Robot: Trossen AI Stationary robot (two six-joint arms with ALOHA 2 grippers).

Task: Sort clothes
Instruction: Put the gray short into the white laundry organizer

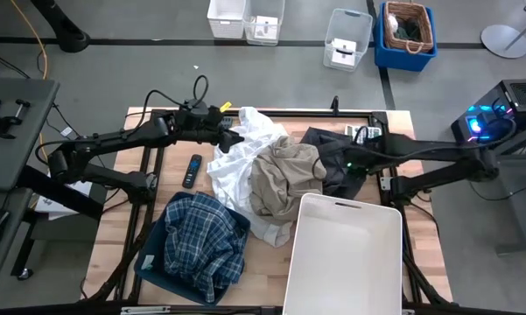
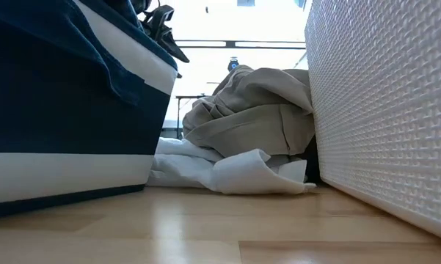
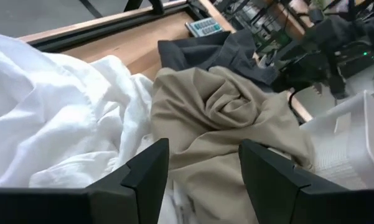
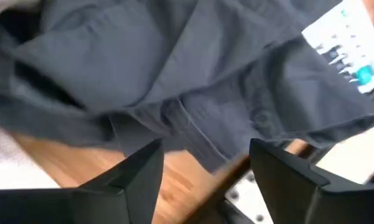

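A white piece (image 1: 238,157) and a beige khaki piece (image 1: 284,175) lie heaped at the table's middle, the khaki resting partly on the white. A dark grey-black piece (image 1: 326,144) lies beside them toward the far right. The plaid shirt (image 1: 201,241) lies in the navy bin (image 1: 150,262) at the near left. My left gripper (image 3: 202,168) is open, above the left part of the white piece (image 3: 56,106). My right gripper (image 4: 205,171) is open just over the dark piece (image 4: 193,68).
A rigid white bin (image 1: 341,254) stands at the near right, against the heap. A black remote (image 1: 192,169) lies left of the heap, and a calculator (image 1: 361,132) lies at the far right edge. Several bins stand on the floor beyond the table.
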